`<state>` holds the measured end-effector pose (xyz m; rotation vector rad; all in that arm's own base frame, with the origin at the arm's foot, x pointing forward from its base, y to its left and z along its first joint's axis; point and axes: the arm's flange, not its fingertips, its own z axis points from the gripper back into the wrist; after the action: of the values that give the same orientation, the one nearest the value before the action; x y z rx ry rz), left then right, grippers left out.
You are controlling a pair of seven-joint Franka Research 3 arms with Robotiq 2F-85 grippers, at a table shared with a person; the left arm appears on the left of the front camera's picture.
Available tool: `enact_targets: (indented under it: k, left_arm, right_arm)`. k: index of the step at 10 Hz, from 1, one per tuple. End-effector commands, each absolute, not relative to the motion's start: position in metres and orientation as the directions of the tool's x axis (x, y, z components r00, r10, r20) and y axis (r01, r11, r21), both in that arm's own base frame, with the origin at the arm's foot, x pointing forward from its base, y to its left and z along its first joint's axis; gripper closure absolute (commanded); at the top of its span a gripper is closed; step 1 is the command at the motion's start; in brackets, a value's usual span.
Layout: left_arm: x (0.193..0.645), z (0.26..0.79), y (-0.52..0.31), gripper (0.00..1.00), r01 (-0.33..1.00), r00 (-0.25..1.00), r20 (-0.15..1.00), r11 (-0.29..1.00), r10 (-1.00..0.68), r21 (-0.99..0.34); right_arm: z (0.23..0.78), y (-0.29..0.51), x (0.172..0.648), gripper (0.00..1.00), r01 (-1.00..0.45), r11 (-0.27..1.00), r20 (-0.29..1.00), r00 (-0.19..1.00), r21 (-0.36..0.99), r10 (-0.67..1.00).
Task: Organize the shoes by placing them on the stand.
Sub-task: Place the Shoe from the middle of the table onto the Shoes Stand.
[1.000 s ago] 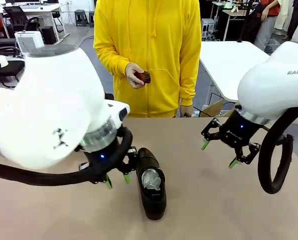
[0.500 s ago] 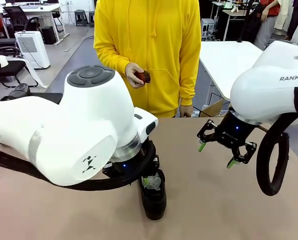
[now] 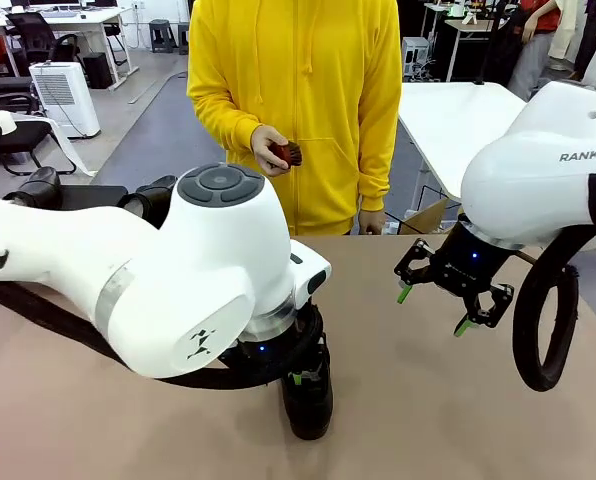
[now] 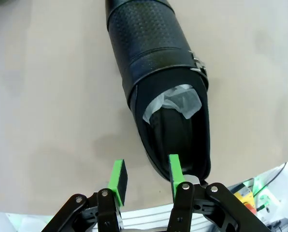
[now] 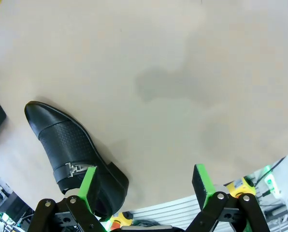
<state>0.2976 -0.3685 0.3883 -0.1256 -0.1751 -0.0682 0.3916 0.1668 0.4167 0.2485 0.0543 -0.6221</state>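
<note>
Risk sits mainly at the left gripper (image 4: 145, 176), whose two green pads straddle the rim at the heel end of the black glossy leather dress shoe (image 4: 158, 82): one pad stands inside the opening, the other outside on bare tan surface (image 4: 47, 96), and the jaws stand half closed, not yet pinching, so nothing is held. A bite that thin on a curved, polished wall could slip, and I judge the shoe might swing toe-down or twist out if lifted (its weight lies far ahead of the pads). The white crumpled paper (image 4: 175, 100) stuffed into the shoe sits just ahead of the inner pad and could snag or be dragged out.

In the front view the shoe (image 3: 309, 408) lies just beneath the left arm's wrist, toe pointing toward the person's side. The right gripper (image 3: 434, 310) hangs spread wide and empty, well apart from the shoe toward the person's side. The person in a yellow hoodie (image 3: 308, 100) stands beyond the shoe, a hand (image 3: 268, 150) holding a small brown brush (image 3: 288, 153).

Around the shoe the surface is bare on both sides, giving free room to lift and carry; the near edge is close behind its heel.
</note>
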Motion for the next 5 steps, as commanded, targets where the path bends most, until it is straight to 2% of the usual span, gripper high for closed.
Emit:
enact_targets:
  k: [1, 5]
  left_arm:
    - [0.310, 0.379, -0.383, 0.52, 0.009, 0.983, 0.185, 0.995, 0.009, -0.101]
    - [0.328, 0.358, -0.393, 0.52, -0.105, 0.970, 0.212, 0.993, 0.115, -0.061]
  right_arm:
    - [0.419, 0.165, 0.396, 0.00, 0.567, 0.795, -0.117, 0.823, 0.216, -0.556]
    - [0.419, 0.165, 0.396, 0.00, 0.567, 0.795, -0.117, 0.823, 0.216, -0.556]
